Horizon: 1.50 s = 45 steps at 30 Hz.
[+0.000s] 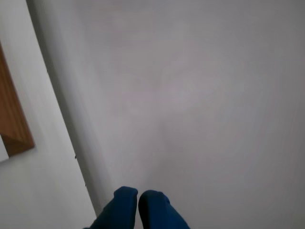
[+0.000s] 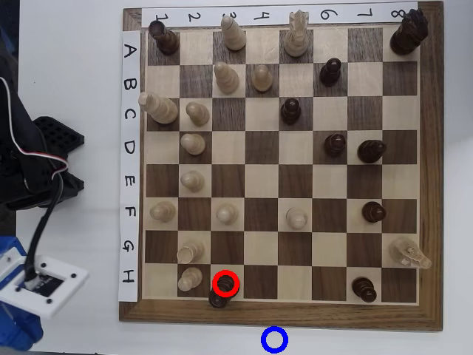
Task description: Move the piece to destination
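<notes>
Overhead view, piece (image 2: 220,292) red-ringed, off destination (image 2: 274,339)

- The piece (image 2: 219,294) stands on the chessboard (image 2: 281,314) near edge, row H.
- The destination (image 2: 274,339) lies on the table (image 2: 89,89), right of the piece, off the board.
- The arm (image 2: 37,244) sits left of the board.

A wooden chessboard (image 2: 281,159) fills the white worktop (image 2: 96,325) in the overhead view, cream pawns (image 2: 192,179) toward its left edge, dark pieces (image 2: 372,150) toward its right.
</notes>
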Available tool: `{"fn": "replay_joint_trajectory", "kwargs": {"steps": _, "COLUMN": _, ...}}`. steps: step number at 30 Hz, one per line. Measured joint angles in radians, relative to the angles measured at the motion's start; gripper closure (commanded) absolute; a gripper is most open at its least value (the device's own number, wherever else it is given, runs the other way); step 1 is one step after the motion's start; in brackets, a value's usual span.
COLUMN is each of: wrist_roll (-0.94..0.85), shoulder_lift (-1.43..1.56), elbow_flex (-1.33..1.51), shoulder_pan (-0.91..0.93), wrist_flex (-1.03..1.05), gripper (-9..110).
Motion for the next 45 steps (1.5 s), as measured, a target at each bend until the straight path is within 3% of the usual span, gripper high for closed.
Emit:
{"fn": "replay_joint_trajectory", "kwargs": {"steps": 14, "wrist_roll": 0.402, "shoulder_lift": -0.106, "elbow_flex": -0.192, "shoulder_pan": -0.299, "wrist_flex": 0.014, "gripper": 101}}
{"fn": "replay_joint_trajectory", "kwargs": {"steps": 20, "wrist_roll": 0.604, "shoulder_lift": -0.249, "elbow_flex": -0.311, "shoulder_pan": -0.423, "wrist_flex": 0.11, "gripper": 89}}
{"fn": "replay_joint_trajectory", "kwargs": {"steps": 32, "wrist_roll": 0.928, "shoulder_lift": -0.554, "elbow_flex": -0.486, "shoulder_pan": -0.583, "wrist_flex": 0.219, "gripper": 82}}
{"fn": "replay_joint_trajectory", "kwargs": {"steps": 45, "wrist_roll": 1.104, "shoulder_lift": -0.874, "elbow_flex": -0.624, "shoulder_pan": -0.667, "wrist_flex": 0.219, "gripper": 81}}
